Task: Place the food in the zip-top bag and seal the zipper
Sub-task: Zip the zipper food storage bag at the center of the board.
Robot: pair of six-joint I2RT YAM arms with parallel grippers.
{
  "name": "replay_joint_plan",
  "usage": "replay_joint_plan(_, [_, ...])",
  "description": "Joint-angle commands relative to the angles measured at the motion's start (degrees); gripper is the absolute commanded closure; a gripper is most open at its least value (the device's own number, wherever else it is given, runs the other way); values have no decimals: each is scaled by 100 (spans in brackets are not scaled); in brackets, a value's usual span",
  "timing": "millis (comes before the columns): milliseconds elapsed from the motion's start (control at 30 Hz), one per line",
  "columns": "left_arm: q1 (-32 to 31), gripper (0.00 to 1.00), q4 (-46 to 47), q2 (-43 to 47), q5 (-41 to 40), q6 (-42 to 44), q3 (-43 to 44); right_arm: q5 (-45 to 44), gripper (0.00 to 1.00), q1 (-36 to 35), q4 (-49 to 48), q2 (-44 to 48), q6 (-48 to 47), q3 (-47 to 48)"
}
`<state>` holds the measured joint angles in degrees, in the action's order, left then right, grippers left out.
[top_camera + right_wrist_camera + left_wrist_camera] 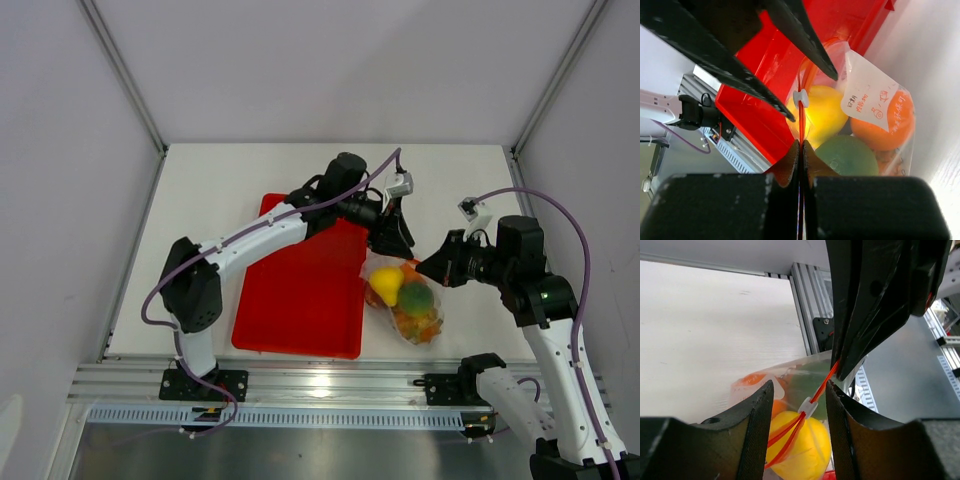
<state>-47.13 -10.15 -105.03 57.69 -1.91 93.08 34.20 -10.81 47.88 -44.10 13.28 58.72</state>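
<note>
Seen from above, the clear bag (pixel 405 302) is held up over the white table (pixel 230 190), just beside the 3 o'clock edge of the red tray (pixel 300 290), with its mouth at its 12 o'clock end. The toy fruits are inside it. The yellow pear (pixel 385 285) sits at 10 o'clock in the bag and the green fruit (pixel 417 297) is just beside it at 3 o'clock. At 6 o'clock there are more orange-yellow shapes, too jumbled to name. In my right wrist view the orange (pixel 885 120) is at 3 o'clock of the pear, partly behind a white label (pixel 865 102) on the plastic.

My right gripper (pixel 801 146) reaches in from 2 o'clock of the bag. It is clenched flat on the thin red-orange zipper (pixel 823 386), which disappears between its two pressed fingers.

My left gripper (pixel 800 385) comes down from 12 o'clock of the bag. It is released, with its fingers spread either side of the zipper's small white slider (pixel 800 97) and a gap showing on both sides.

Between my right fingers and the slider the zipper is a single line. Past the slider it parts into two lines over the pear, so that stretch of the mouth is not closed.
</note>
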Motion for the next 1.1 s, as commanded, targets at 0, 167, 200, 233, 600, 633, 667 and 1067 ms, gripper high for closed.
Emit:
replay_joint_plan(0, [2,52,74,-70,453,534,-9,254,100,-27,-262,15,-88,157])
replay_joint_plan(167, [55,58,347,-35,778,464,-333,219,100,-18,-156,33,-159,184])
replay_joint_plan(200, [64,59,426,-17,822,438,-378,219,100,-18,-147,41,-159,184])
replay_joint_plan(233, [73,62,531,18,831,411,-430,202,100,-18,-147,50,-168,175])
replay_joint_plan(600, [125,82,857,44,981,87,-651,175,100,-27,-138,42,-176,131])
replay_joint_plan(633, [126,87,883,44,981,42,-659,123,100,-18,-112,41,-185,131])
replay_joint_plan(667, [143,89,910,62,955,-54,-668,88,100,-18,-86,41,-177,131])
replay_joint_plan(1067, [205,99,59,501,-37,-477,-616,-1695,100,211,379,-265,166,70])
